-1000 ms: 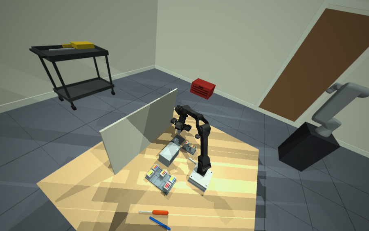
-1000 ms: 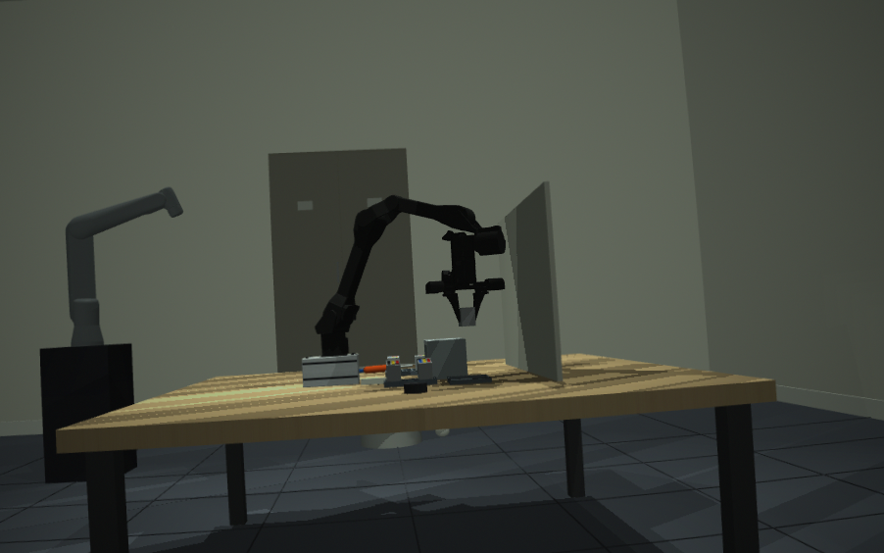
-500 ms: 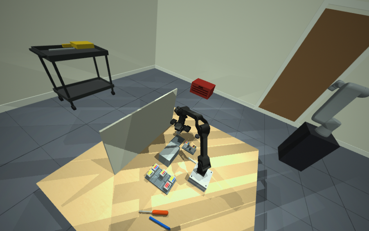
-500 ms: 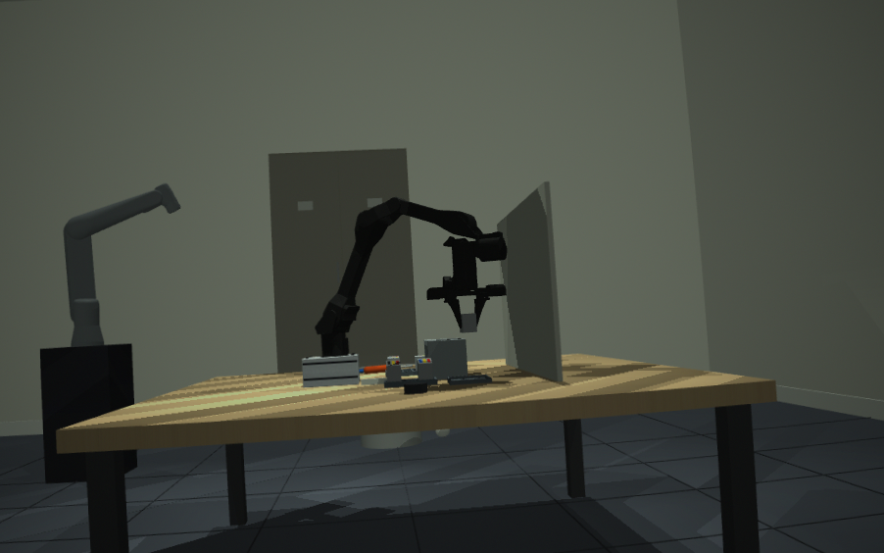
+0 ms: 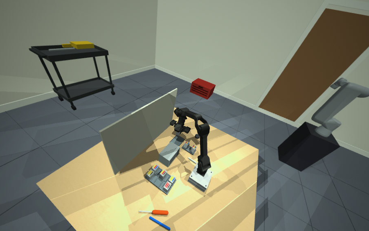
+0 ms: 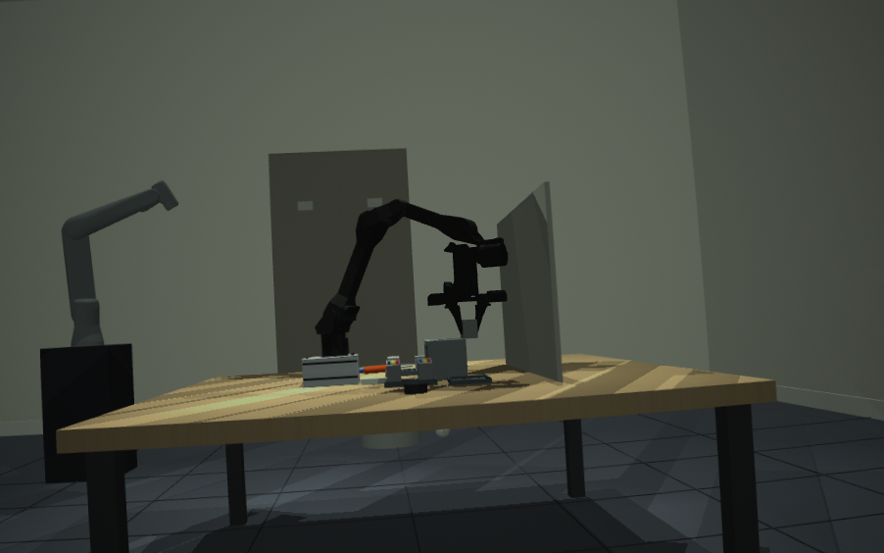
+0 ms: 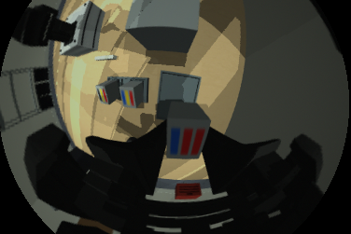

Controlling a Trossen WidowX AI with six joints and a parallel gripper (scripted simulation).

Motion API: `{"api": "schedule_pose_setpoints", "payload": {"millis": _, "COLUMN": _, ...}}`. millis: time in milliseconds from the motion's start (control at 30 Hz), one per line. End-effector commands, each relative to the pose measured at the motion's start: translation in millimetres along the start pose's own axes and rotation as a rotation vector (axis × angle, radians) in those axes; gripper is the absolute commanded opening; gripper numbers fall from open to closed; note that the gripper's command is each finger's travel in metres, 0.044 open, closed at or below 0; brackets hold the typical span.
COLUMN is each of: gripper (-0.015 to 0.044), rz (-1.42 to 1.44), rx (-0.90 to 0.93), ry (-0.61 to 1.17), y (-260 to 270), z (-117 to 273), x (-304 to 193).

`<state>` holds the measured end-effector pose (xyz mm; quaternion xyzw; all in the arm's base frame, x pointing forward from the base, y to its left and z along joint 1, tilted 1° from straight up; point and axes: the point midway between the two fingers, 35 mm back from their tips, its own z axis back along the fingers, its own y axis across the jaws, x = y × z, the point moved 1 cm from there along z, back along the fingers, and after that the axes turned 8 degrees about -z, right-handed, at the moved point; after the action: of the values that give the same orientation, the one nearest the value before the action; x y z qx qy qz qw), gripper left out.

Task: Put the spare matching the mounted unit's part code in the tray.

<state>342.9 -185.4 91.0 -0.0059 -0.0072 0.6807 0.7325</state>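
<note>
The jaws are clamped on a small grey spare (image 7: 185, 135) with a blue-red-red code, hanging above the desk (image 6: 638, 387). The tray (image 7: 178, 86) lies almost straight below, just beyond it, beside the big grey unit (image 7: 167, 5).

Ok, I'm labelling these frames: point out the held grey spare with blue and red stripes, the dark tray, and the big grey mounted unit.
Grey striped spare (image 7: 185, 140), wrist view, striped face.
Dark tray (image 7: 178, 87), wrist view, floor.
Grey mounted unit (image 5: 169, 152), top view, top face.
</note>
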Motion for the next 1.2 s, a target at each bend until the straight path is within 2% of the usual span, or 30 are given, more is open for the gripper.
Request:
{"api": "schedule_pose_setpoints", "payload": {"millis": 0, "gripper": 0.0000, "rz": 0.003, "rx": 0.000, "ry": 0.002, "y": -0.3, "z": -4.7, "x": -0.4}}
{"api": "schedule_pose_setpoints", "payload": {"millis": 1167, "gripper": 0.0000, "rz": 0.003, "rx": 0.000, "ry": 0.002, "y": -0.2, "z": -37.9, "x": -0.4}}
